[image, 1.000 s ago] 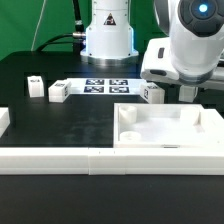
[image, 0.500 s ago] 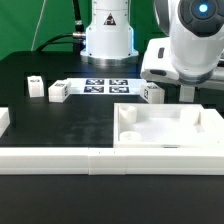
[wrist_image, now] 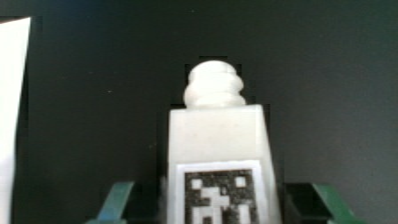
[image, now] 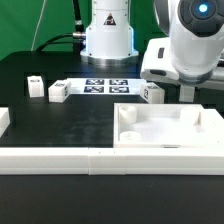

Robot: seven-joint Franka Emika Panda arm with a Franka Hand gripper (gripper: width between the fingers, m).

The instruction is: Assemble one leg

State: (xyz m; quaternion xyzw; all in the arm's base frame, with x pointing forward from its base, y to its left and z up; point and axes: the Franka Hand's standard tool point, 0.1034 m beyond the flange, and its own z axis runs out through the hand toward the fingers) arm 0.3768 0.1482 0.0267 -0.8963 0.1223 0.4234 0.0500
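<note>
A leg [wrist_image: 221,150], a small white blocky post with a rounded peg at its far end and a black-and-white tag on its face, lies on the black table between my fingers. My gripper [wrist_image: 224,203] is closed on the leg, with a dark pad showing between each green finger [wrist_image: 125,203] and the leg's sides. In the exterior view the gripper [image: 160,86] hangs low at the right, over the same tagged leg [image: 153,94], just behind the tray. The arm's body hides the fingertips there.
The large white tray [image: 170,128] with compartments sits front right. Two more legs [image: 34,86] [image: 58,91] stand at the exterior view's left. The marker board [image: 105,86] lies before the robot base. A long white part [image: 60,160] runs along the front.
</note>
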